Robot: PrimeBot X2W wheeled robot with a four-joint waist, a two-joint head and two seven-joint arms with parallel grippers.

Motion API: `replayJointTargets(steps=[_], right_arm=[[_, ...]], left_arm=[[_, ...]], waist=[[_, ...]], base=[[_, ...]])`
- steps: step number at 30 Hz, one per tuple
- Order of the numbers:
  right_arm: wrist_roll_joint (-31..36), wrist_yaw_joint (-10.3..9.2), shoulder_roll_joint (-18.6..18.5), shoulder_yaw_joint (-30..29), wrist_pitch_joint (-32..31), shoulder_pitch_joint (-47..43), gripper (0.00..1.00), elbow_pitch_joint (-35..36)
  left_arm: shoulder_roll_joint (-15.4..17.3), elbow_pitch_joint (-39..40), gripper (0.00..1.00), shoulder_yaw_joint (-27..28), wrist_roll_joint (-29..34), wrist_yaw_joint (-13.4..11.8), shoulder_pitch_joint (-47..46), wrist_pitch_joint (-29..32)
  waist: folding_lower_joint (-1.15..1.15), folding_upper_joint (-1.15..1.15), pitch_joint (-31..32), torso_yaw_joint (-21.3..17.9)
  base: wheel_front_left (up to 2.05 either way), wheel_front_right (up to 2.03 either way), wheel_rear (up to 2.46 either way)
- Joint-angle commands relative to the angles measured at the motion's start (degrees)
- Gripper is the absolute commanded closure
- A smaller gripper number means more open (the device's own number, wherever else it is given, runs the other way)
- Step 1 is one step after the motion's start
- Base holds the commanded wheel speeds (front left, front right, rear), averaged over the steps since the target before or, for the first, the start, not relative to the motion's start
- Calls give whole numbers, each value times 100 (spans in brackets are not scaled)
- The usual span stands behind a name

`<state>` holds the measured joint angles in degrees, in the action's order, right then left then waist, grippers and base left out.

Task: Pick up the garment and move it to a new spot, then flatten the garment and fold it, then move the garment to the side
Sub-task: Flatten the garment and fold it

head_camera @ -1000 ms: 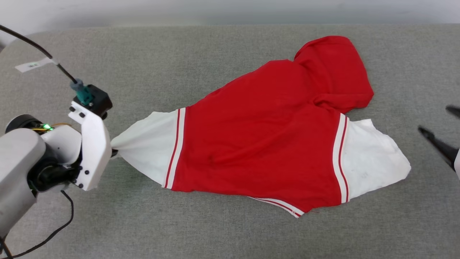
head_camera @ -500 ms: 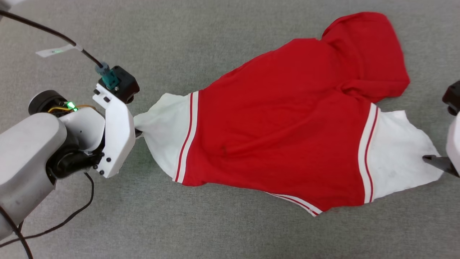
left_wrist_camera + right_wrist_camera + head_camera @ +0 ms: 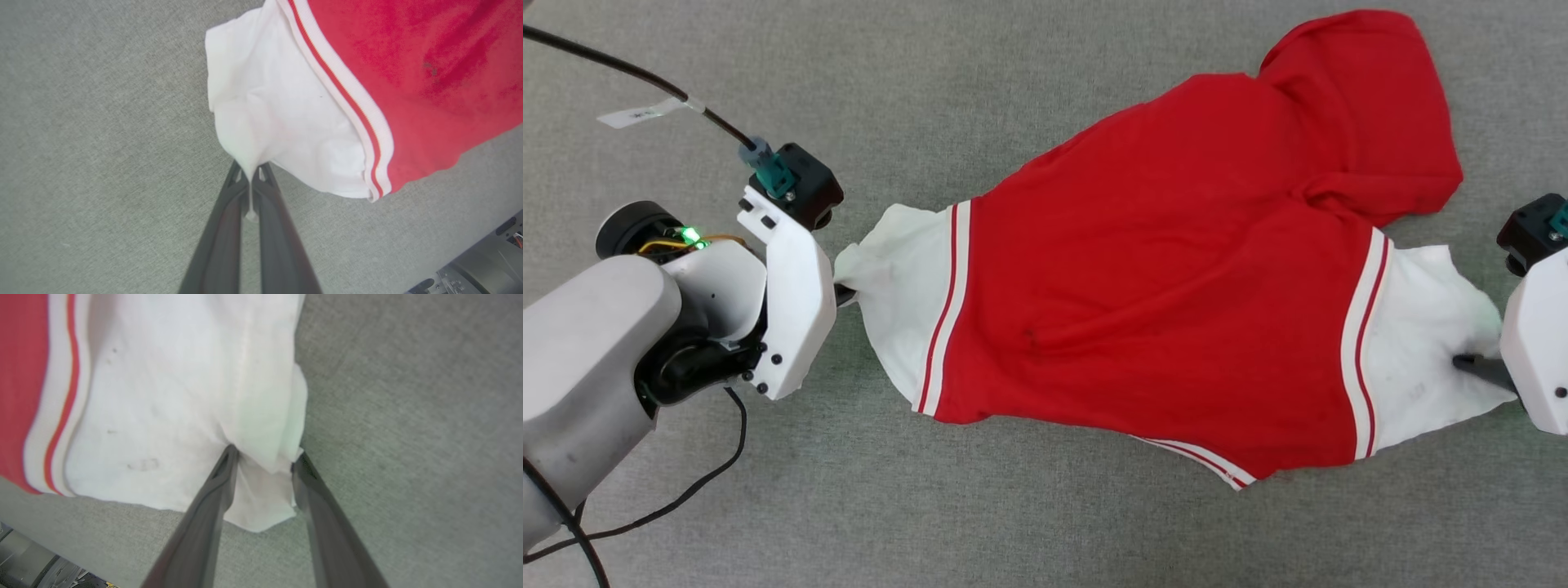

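The right gripper (image 3: 263,457) has come in onto the shirt (image 3: 1160,294), fingers apart with the edge of a white sleeve (image 3: 184,396) bunched between them. The shirt lies spread on the grey surface (image 3: 1045,531). The left gripper (image 3: 249,173) is clamped on the other sleeve (image 3: 282,122).

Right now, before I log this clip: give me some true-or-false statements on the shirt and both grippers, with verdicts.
1. The left gripper is shut on a white sleeve of the garment. True.
2. The right gripper is clamped shut on the garment. False: its fingers stand apart, with sleeve cloth between them.
3. The garment lies on a grey fabric surface. True.
4. The garment is spread fully flat. False: its red body is bunched and folded at one end.
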<state>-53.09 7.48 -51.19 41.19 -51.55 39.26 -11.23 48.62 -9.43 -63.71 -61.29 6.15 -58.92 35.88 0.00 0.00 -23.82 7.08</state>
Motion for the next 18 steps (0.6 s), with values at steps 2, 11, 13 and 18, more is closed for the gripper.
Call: replayJointTargets(steps=[2,11,13,18], right_arm=[[-138,1,339,77,273,-132,100,-197],[-331,0,-38,-248,1016,172,100,124],[-352,0,-136,-315,1171,219,100,266],[-364,0,-293,-683,1591,734,100,718]], left_arm=[[8,-33,100,30,-35,23,94,-124],[123,219,100,253,-202,67,8,-470],[181,358,100,329,-187,74,-68,-567],[124,748,100,760,-176,90,-578,-995]], waist=[[0,0,280,-94],[0,0,1094,-195],[0,0,1237,-210],[0,0,1544,-282]], base=[[0,0,0],[0,0,0],[0,0,0],[0,0,0]])
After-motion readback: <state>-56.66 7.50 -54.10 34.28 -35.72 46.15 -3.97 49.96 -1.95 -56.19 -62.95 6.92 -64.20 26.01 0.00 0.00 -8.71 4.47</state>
